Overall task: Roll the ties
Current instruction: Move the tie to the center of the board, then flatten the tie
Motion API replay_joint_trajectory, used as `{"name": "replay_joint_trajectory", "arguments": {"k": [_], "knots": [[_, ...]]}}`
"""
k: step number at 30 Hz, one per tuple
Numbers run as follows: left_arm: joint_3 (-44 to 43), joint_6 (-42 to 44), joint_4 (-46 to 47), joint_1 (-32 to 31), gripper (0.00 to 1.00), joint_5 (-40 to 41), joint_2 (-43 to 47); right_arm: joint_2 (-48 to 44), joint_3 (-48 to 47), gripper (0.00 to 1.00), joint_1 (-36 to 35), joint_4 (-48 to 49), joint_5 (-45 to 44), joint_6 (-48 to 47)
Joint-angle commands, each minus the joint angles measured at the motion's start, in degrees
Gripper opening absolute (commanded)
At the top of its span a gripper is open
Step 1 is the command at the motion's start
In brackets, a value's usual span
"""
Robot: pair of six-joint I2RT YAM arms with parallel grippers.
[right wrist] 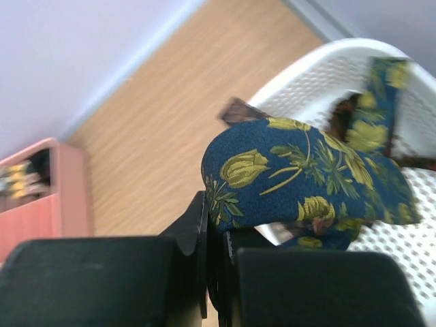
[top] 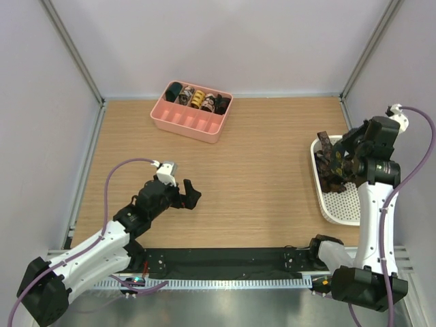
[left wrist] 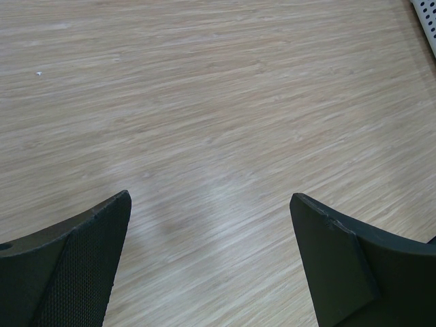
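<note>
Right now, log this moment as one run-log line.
right gripper: shut on navy tie over white basket | left gripper: open, empty | pink tray: rolled ties inside

Light wood-grain counter point(top: 259, 157) beneath the left pincer point(top: 182, 196) and on across to the right pincer point(top: 332, 167), plain pale walls point(top: 225, 41) well beyond both and close on their outer sides, grey metal posts point(top: 72, 48) at the far corners, soft even light.

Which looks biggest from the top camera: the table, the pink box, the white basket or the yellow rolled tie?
1. table
2. pink box and white basket: they look about alike, and part of the basket is hidden, so I won't rank them
3. yellow rolled tie
</note>
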State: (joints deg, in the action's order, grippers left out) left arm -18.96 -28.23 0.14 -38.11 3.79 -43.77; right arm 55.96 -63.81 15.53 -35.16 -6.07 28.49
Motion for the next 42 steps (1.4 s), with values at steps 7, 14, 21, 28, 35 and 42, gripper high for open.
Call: {"name": "replay_joint_trajectory", "arguments": {"k": [7,14,21,28,35,42], "knots": [[-1.8,0.2,1.5,0.1,1.00,-0.8,0.2,-0.2,-12.8,0.01,-9.2,9.5,32.1,-1.1],[-1.7,0.3,1.6,0.1,1.00,-0.8,0.9,0.6,-17.3,0.01,-29.8,7.6,27.1,-6.7],[-0.9,0.3,1.7,0.1,1.00,-0.5,2.7,5.3,-26.9,0.01,-34.3,6.0,29.5,-7.6],[-0.8,0.2,0.7,0.1,1.00,1.0,4.6,10.5,-29.4,0.01,-39.3,4.2,41.9,-4.9],[-1.1,-2.6,1.0,0.1,1.00,-3.4,8.8,6.2,-21.0,0.01,-44.5,9.8,34.5,-3.1],[2.8,-5.4,20.2,0.1,1.00,-15.8,10.8,4.4,-18.8,0.01,-48.7,15.9,28.2,2.0]]}}
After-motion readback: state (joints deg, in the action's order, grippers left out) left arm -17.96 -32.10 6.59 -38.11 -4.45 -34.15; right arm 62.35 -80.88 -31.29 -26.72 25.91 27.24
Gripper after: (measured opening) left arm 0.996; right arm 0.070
